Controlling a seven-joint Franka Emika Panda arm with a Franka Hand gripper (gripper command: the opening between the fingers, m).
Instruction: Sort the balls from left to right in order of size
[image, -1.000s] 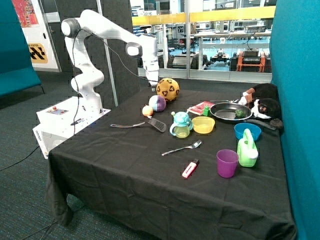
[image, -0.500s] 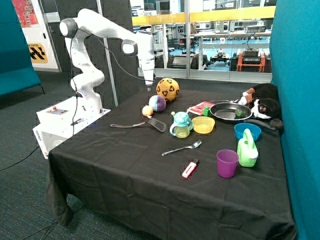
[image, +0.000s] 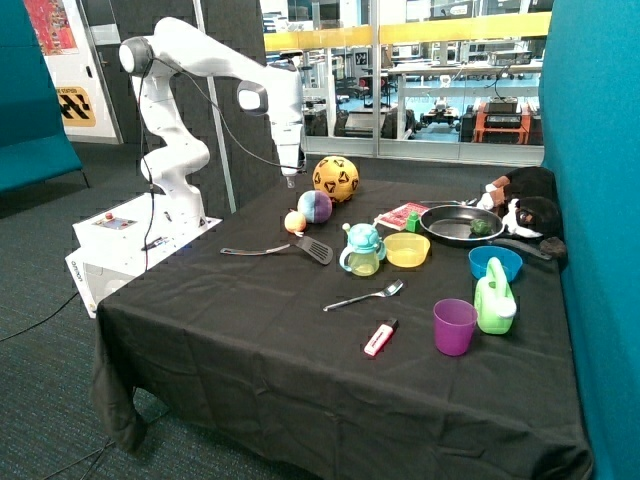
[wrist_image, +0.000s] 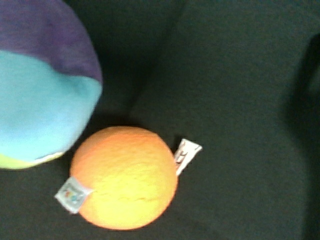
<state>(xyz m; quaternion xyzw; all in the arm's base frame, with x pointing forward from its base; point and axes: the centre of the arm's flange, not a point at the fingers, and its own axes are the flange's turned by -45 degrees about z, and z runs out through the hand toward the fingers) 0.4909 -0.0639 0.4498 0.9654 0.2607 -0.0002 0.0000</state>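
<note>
Black cloth: covers the table to its edges, hangs down the near side.
Small ball: orange-yellow, on the cloth at the near end of the row, just beside the soft ball; touching or not, cannot tell. Close up in the wrist view, with two small tags, print too small to read.
Soft ball: light blue and purple from outside, between the small ball and the big one. Purple and teal in the wrist view, cut off at two edges.
Big ball: yellow with dark soccer marks, at the far end of the row, close behind the soft ball; lower part hidden by it.
Row: small, mid, big, running away from the spatula toward the far edge.
Gripper: up in the air beside the big ball, above the table's far corner, holding nothing; fingers too small and dark to read, open or closed cannot tell. Not seen in the wrist view.
Frying pan: small green round thing inside, handle partly hidden behind the blue bowl.
Plush toy: black and white, against the teal wall, shape hard to make out.
</note>
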